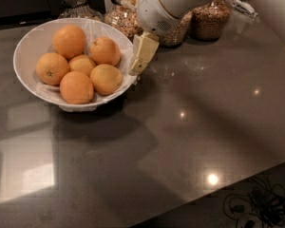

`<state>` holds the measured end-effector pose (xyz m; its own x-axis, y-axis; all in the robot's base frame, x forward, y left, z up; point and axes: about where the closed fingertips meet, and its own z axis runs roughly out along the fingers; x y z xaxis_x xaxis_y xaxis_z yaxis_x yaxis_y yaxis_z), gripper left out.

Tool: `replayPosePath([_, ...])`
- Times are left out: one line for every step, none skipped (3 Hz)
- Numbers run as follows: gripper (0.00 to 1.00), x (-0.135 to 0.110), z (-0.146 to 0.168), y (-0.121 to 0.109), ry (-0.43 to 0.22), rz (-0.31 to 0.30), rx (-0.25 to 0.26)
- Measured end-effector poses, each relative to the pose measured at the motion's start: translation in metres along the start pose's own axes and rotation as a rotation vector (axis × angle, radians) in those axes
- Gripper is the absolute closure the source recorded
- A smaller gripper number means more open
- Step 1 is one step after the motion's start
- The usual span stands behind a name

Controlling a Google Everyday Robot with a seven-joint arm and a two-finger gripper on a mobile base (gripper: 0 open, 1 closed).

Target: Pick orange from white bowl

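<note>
You have a glossy dark counter (204, 127) mirroring the lamps. The bowl (23, 46) looks smooth and white, its liner (51, 93) thin and crinkled. The oranges (76, 87) have dimpled skin. The jars (209, 18) are clear glass. The gripper (140, 61), just beside the bowl's right rim, looks like matt cream plastic.

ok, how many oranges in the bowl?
6, all in the white bowl: back-left orange, back-right orange, left orange, small middle orange, front-right orange, front orange. Others may hide beneath. Hand by the bowl's right rim.

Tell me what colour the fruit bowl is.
The bowl is plain white, best seen in the camera view. The gripper hangs beside its rim.
</note>
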<state>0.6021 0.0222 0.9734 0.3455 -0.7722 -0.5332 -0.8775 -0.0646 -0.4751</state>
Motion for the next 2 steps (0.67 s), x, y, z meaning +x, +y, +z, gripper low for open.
replayPosePath([0.03, -0.003, 0.014, -0.013, -0.015, -0.02, -0.009])
replayPosePath([0.14, -0.003, 0.027, -0.025, -0.02, -0.033, -0.024])
